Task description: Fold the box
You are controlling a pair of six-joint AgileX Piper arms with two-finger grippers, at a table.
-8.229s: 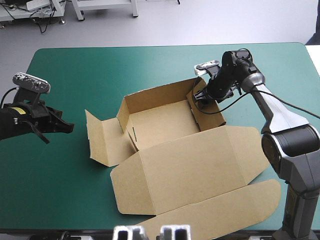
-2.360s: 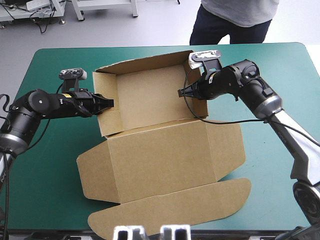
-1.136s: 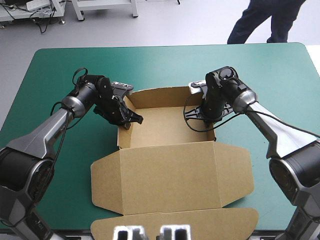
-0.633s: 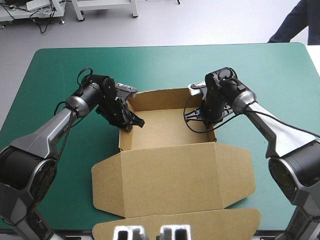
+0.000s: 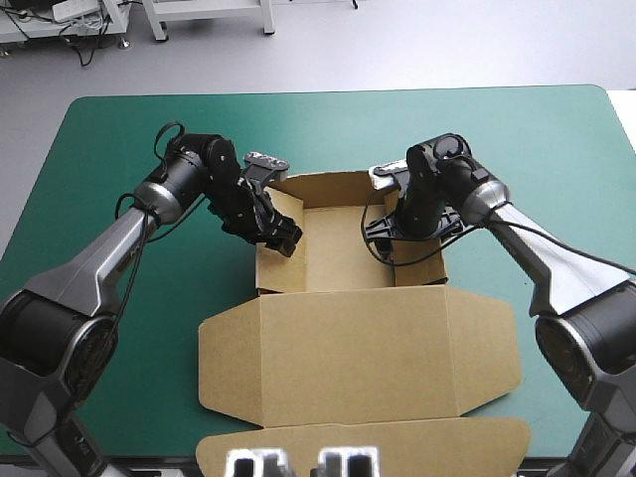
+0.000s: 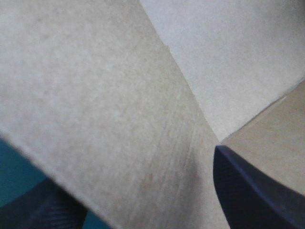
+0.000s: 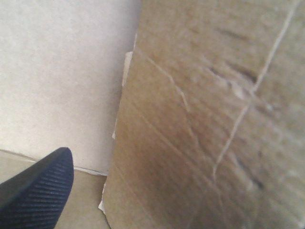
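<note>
The brown box (image 5: pixel 343 253) stands as an open tray at the table's middle, its lid (image 5: pixel 358 348) lying flat toward the near edge. My left gripper (image 5: pixel 283 237) is at the tray's left wall, which leans inward. In the left wrist view its fingers (image 6: pixel 252 191) stand apart, open, with that wall (image 6: pixel 119 119) between them. My right gripper (image 5: pixel 383 231) is at the right wall, open. The right wrist view shows one black finger (image 7: pixel 38 191) inside the tray beside the wall (image 7: pixel 214 119), and the board hides the other.
The lid's rounded tuck flap (image 5: pixel 368 449) reaches the table's near edge. Teal-green cover (image 5: pixel 119 119) shows on all sides of the box.
Both grippers have opened and let go of the walls. The tray has shifted a little to the right, and its left wall now leans inward.
</note>
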